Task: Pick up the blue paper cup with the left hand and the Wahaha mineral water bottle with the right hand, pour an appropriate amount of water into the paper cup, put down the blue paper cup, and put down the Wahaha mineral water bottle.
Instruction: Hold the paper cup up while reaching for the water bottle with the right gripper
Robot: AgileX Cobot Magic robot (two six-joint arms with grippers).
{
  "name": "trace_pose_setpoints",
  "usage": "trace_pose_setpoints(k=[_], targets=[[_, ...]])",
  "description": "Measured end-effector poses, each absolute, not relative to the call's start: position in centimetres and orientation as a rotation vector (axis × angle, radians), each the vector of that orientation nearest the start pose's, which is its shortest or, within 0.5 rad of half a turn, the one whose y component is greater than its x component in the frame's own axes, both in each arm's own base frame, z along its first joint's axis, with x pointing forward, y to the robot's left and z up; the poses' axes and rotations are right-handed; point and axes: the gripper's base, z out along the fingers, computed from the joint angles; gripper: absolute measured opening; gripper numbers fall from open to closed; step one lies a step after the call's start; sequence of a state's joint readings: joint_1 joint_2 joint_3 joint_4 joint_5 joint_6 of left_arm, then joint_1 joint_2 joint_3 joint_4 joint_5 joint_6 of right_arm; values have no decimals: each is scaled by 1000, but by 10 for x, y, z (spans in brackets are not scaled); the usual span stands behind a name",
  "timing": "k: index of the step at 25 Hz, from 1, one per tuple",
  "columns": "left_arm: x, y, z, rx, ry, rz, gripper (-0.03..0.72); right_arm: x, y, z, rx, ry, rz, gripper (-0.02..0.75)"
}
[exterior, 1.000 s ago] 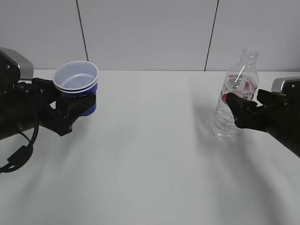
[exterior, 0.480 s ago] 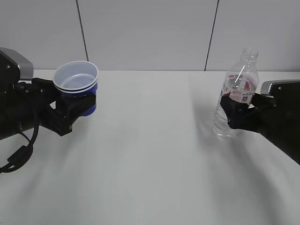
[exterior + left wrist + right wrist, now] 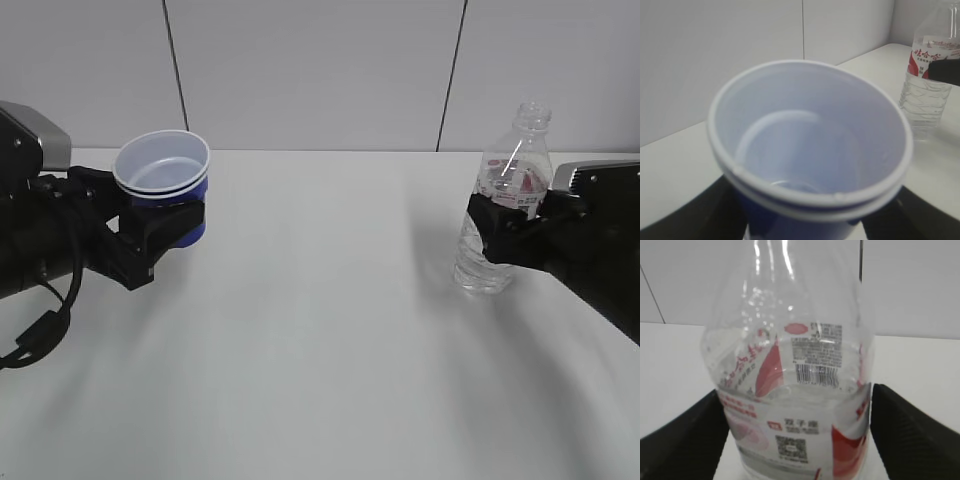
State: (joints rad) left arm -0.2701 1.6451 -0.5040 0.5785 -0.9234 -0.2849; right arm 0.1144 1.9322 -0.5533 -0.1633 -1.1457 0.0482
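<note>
1. Exterior view: left gripper (image 3: 165, 225) has its black fingers (image 3: 185, 222) closed round the blue paper cup (image 3: 163, 175), held upright and clear above the white bench (image 3: 300, 330), far to the left of the bottle.
2. Exterior view: Wahaha mineral water bottle (image 3: 503, 205) stands upright, base on the bench, no cap on. Right gripper (image 3: 505, 232) is at its mid-body just under the label band, one finger (image 3: 492, 228) crossing the front of the bottle.
3. Left wrist view: looks at a slant into the cup (image 3: 810, 150); white inside, double white rim, blue wall just under the rim. Dark fingers (image 3: 705, 212) sit on both sides below it. The bottle (image 3: 932, 75) shows at the far right edge, beyond the cup. Water in the cup: can't tell from either view.
4. Right wrist view: close on the bottle (image 3: 795, 385); red-and-white label with barcode and QR code, unreadable in the exterior view. Black fingers (image 3: 685, 432) flank it left and right at label height; whether they are in contact with it is not clear.
5. Right wrist view: the water (image 3: 805, 392) line sits about at the label's barcode, not readable from the exterior view.
</note>
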Motion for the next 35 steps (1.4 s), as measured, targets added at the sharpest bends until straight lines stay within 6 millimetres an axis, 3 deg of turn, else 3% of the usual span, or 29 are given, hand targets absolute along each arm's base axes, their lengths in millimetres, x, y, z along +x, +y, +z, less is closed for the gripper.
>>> trace_pose_setpoints(k=[16, 35], targets=[[262, -114, 177, 637, 1680, -532, 477, 327, 52, 105, -234, 1740, 204, 647], [262, -114, 177, 637, 1680, -532, 477, 334, 53, 100, -231, 1733, 203, 628]])
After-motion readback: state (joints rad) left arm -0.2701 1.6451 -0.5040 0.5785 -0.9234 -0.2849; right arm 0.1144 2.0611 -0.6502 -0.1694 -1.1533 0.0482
